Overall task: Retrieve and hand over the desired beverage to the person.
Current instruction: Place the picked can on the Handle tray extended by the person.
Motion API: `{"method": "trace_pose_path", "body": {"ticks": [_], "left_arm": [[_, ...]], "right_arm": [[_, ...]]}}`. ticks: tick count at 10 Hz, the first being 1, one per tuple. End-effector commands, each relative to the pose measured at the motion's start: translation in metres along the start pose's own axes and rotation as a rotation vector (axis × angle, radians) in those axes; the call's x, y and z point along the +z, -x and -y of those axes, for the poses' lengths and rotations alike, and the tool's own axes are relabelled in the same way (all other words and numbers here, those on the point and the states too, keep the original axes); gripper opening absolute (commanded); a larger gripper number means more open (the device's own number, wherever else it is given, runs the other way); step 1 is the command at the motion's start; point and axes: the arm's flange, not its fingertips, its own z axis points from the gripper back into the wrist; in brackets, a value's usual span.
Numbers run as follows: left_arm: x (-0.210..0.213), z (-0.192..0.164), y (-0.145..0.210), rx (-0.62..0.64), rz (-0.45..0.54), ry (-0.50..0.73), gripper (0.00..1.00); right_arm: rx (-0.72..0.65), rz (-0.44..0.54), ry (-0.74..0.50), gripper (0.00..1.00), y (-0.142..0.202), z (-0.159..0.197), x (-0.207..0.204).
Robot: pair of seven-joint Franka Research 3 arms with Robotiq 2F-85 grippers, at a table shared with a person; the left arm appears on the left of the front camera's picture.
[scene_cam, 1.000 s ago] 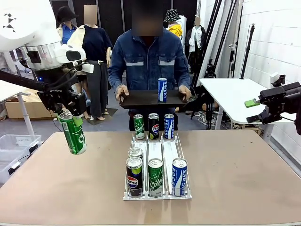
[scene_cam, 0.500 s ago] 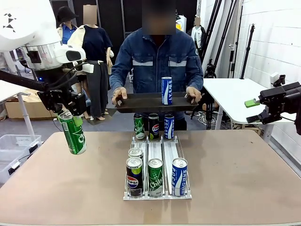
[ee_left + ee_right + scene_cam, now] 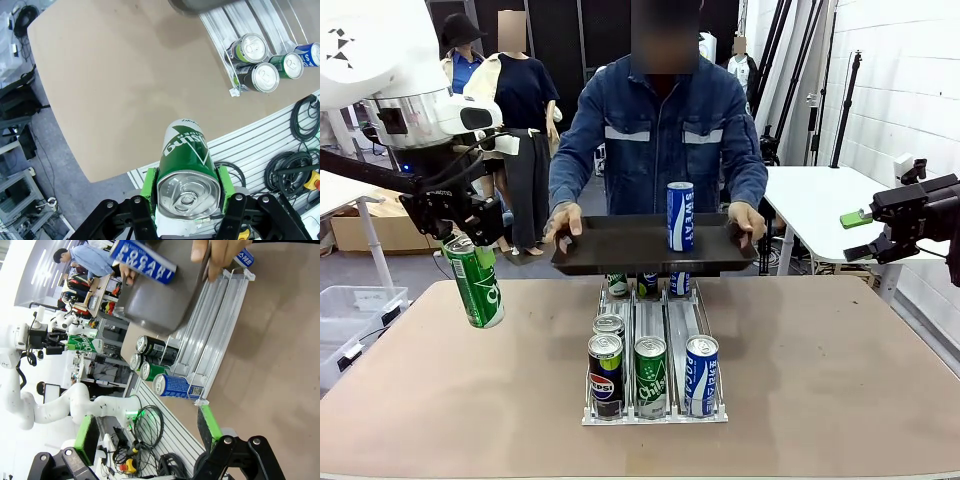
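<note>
My left gripper [image 3: 470, 255] is shut on a green Chilsung Cider can [image 3: 476, 284], held tilted above the table's left side. From the left wrist, the can's top [image 3: 188, 194] sits between the green pads [image 3: 149, 188]. The person [image 3: 656, 130] in a denim jacket stands at the far side, both hands holding out a dark tray [image 3: 620, 248] over the back of the rack. A blue Pocari Sweat can [image 3: 680, 215] stands on the tray. My right gripper [image 3: 872, 236] hangs open off the table's right side. The right wrist view has the tray [image 3: 160, 302] and the blue can [image 3: 142, 260].
A clear rack [image 3: 655, 345] at mid-table holds a Pepsi can [image 3: 605, 366], a Chilsung Cider can [image 3: 650, 370] and a Pocari can [image 3: 701, 368] in front. More cans at its back are half hidden under the tray. A white table [image 3: 820, 205] stands at the right.
The person has brought the tray with the blue can nearer and lower, now over the rack's back cans. Neither arm has moved.
</note>
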Motion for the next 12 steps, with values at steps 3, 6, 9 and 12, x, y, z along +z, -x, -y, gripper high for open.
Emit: {"method": "trace_pose_path", "body": {"ticks": [3, 6, 9, 12], "left_arm": [[0.003, -0.001, 0.002, 0.007, 0.008, 0.001, 0.0], [0.003, -0.001, 0.002, 0.007, 0.008, 0.001, 0.0], [0.003, -0.001, 0.002, 0.007, 0.008, 0.001, 0.0], [0.013, -0.005, -0.024, -0.025, -0.002, 0.05, 0.0]], "right_arm": [[0.001, 0.0, -0.004, 1.0, 0.0, 0.0, 0.0], [0.001, 0.0, -0.004, 1.0, 0.0, 0.0, 0.0], [0.001, 0.0, -0.004, 1.0, 0.0, 0.0, 0.0], [0.001, 0.0, -0.004, 1.0, 0.0, 0.0, 0.0]]}}
